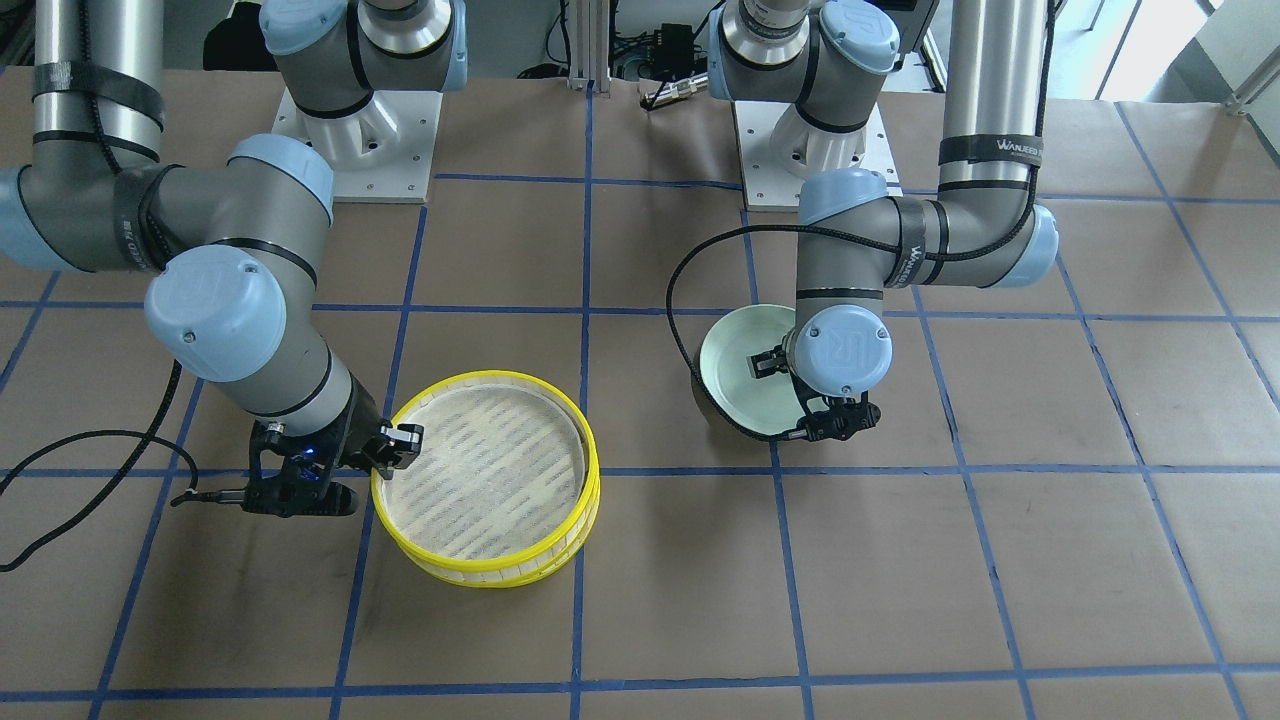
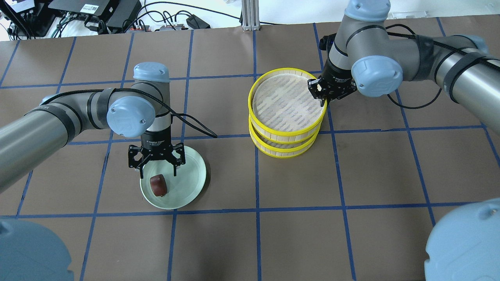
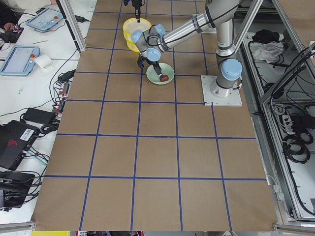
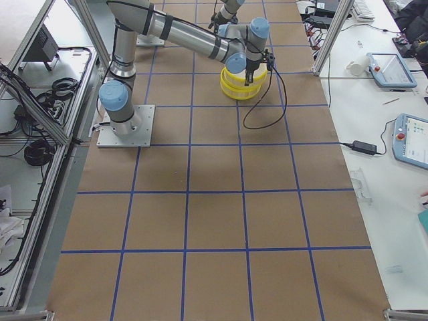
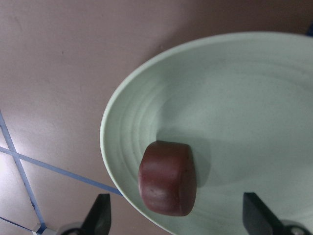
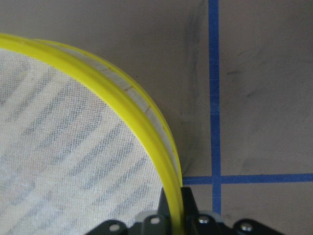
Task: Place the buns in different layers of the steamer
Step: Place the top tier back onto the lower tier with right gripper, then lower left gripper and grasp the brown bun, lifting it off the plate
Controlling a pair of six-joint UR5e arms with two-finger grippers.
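The dark reddish-brown bun lies on the pale green plate. My left gripper is open just above it, one finger on each side; in the left wrist view the bun sits between the fingertips. The two yellow-rimmed steamer layers are apart, the top layer held up over the bottom layer. My right gripper is shut on the top layer's rim. The top layer's floor is bare. The white bun is not in view.
The brown paper table carries a blue tape grid. The plate also shows in the front view, to the right of the steamer layers. Both arm bases stand at the table's robot side.
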